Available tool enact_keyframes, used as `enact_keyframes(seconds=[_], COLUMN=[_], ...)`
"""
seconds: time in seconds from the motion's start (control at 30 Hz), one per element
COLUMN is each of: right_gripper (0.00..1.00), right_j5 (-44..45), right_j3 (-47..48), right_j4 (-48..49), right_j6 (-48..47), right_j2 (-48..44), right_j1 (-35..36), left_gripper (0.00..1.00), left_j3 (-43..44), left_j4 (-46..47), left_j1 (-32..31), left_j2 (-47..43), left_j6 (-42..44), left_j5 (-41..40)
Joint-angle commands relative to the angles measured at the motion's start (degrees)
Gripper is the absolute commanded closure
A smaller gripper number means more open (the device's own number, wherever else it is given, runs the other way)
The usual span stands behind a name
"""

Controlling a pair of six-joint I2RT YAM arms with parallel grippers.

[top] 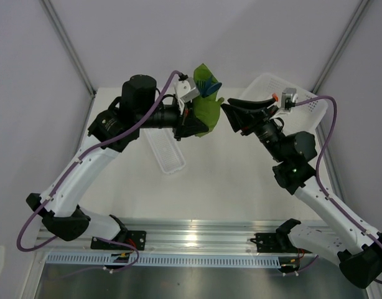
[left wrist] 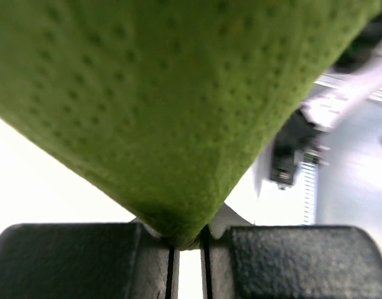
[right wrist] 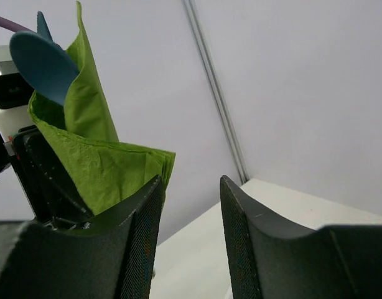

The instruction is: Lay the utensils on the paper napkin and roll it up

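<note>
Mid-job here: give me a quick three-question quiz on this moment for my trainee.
1. True or false: the left gripper is shut on the green napkin.
2. What sticks out of the top of the napkin? A) a blue spoon B) a knife C) nothing
3. Fill in: the right gripper is ___, with nothing between its fingers.
Key: 1 true; 2 A; 3 open.
</note>
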Motion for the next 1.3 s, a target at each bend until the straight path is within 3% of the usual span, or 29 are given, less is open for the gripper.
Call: enact_keyframes(seconds=[0.0, 0.17, 0.33, 0.43, 0.63, 0.77, 1.27], right_gripper=[0.54, 0.57, 0.76, 0.77, 0.73, 0.75, 0.71], right_j5=[5.2, 9.3, 5.8, -2.5, -8.5, -7.9, -5.8], right_j3=[2.2, 2.6, 4.8, 4.7, 8.3, 9.5, 10.6], right_j4=[-6.8, -18.7, -29.1, -27.3, -16.0, -9.2, -5.8], right_j6=[-0.6, -4.4, -9.2, -10.6, -9.1, -6.5, -3.2], right_j2=[-2.5, -7.4, -9.6, -8.6, -1.0, 2.6, 7.0], right_j1=[0.0, 0.2, 1.4, 3.5, 7.7, 7.7, 4.9], left_gripper=[0.99, 0.99, 0.99, 0.99, 0.99, 0.99, 0.99], left_j3=[2.2, 2.4, 2.5, 2.4, 2.1, 1.3, -0.6], left_j4=[-0.7, 0.0, 1.3, 1.5, 0.5, 0.3, -0.3], left_j1=[0.0, 0.0, 0.0, 0.0, 0.0, 0.0, -0.1], left_j2=[-0.8, 0.1, 0.4, 0.9, 1.1, 0.3, -1.5], left_j6=[-0.9, -1.2, -1.1, -0.9, -1.0, -0.7, 0.7], left_j5=[-12.6, -19.4, -24.3, -23.9, -22.2, -19.3, -10.6])
